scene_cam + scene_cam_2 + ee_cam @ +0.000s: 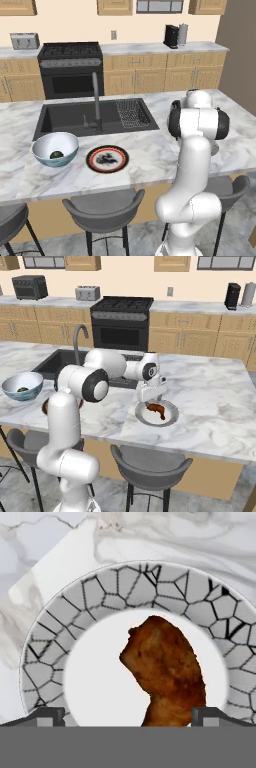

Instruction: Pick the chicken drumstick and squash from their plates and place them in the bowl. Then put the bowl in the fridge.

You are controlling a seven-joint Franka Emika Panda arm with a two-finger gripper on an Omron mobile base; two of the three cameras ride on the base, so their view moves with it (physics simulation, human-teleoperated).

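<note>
Brown chicken drumstick (167, 672) lay on grey plate (45, 662) with crackle rim, on marble counter (215, 391). Gripper (127, 714) hung just above it, fingers spread wide, one each side of meat, holding nothing. Green squash (56, 154) sat inside bowl (55, 148) near sink (75, 117). Red-rimmed plate (107, 159) just beside bowl.

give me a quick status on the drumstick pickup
Gripper open, low above brown chicken drumstick on grey crackle-rim plate. Dark green squash already in bowl. Nothing blocking.
</note>
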